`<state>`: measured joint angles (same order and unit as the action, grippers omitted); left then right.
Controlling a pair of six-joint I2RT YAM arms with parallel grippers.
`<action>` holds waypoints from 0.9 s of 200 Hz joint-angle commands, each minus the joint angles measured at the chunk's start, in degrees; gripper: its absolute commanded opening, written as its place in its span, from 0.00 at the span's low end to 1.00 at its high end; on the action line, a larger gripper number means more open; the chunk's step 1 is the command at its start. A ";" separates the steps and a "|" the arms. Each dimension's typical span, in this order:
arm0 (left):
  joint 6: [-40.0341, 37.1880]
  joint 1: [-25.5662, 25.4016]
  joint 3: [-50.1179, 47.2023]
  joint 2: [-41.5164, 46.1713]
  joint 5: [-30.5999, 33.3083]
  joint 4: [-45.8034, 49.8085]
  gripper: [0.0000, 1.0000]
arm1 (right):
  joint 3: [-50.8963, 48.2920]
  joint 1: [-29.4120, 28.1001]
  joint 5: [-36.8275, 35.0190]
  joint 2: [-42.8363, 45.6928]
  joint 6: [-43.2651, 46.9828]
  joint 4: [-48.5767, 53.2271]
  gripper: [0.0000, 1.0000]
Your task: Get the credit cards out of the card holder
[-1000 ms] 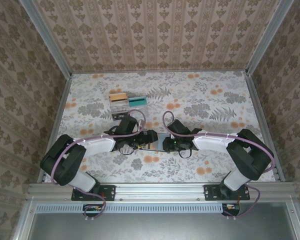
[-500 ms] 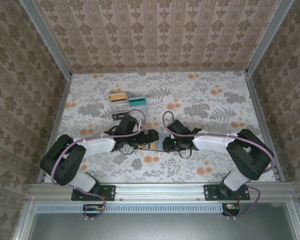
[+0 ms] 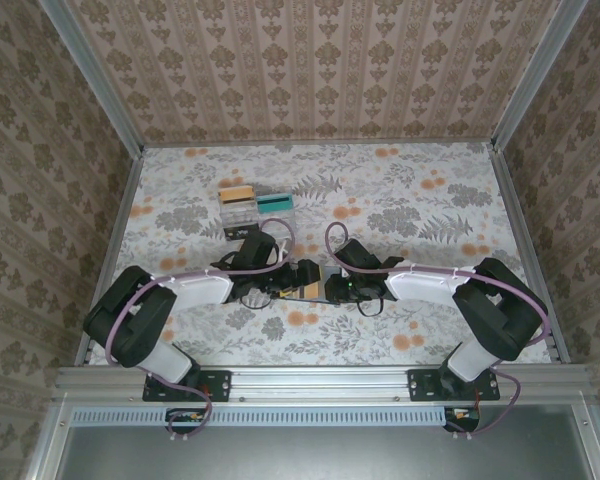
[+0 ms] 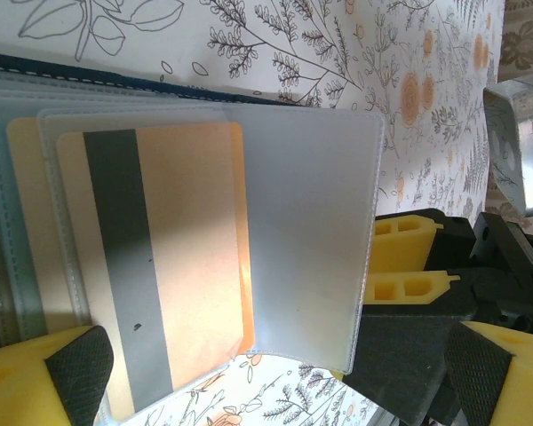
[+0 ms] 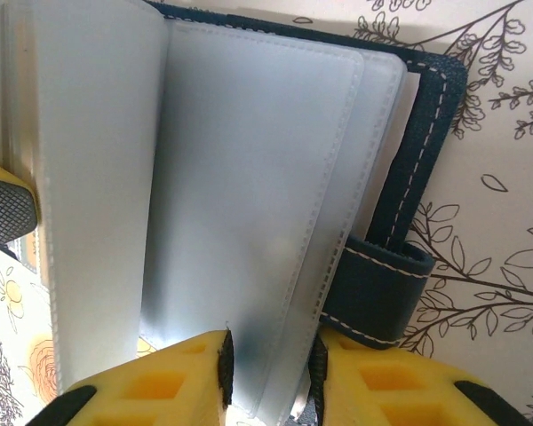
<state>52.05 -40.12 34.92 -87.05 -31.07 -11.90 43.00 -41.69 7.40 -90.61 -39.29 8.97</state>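
Overlapping frosted sleeves (image 4: 311,240), tan striped card (image 4: 195,257)

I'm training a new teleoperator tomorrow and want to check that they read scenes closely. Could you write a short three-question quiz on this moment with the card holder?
1. True or false: the right gripper is pinching a see-through sleeve of the card holder.
2. Pick one. In the left wrist view, the tan card inside its pocket shows: A) a dark stripe; B) a punched hole; C) a round sticker.
3. Short answer: is the left gripper open or shut?

Key: 1 false; 2 A; 3 open.
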 commanded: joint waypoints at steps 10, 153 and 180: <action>-2.07 -0.25 1.26 1.55 1.87 5.64 1.00 | -0.40 -0.30 -2.74 0.76 -0.77 3.08 0.34; -8.73 7.23 1.71 9.09 4.61 18.18 0.67 | 8.39 1.71 4.49 4.64 -2.34 1.82 0.33; -9.77 7.35 2.24 7.42 4.71 18.98 0.25 | 9.79 1.79 8.04 -0.23 -3.82 -1.15 0.29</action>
<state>44.95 -32.88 35.44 -78.78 -26.74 4.01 50.76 -40.12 9.17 -86.76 -41.19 10.63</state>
